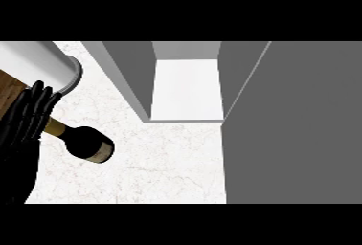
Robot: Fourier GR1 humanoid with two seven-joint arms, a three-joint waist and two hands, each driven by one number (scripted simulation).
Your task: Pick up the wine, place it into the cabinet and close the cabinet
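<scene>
The wine bottle [86, 141] is dark with a gold neck and a pale label near its base. It shows on the white marble counter [163, 162] at the left, slanting with its neck toward the upper left. My left hand [27, 119] shows at the left edge, open with straight fingers pointing up, and it covers the top of the bottle's neck. I cannot tell whether the hand touches the bottle. The cabinet [186, 86] stands open at the back centre with a white floor inside. Its grey door [297, 119] is swung out at the right. My right hand shows nowhere.
A white round container [42, 62] stands at the back left, just above my left hand. A strip of wood [8, 91] shows at the left edge. The cabinet's grey side wall [124, 76] rises between the bottle and the opening.
</scene>
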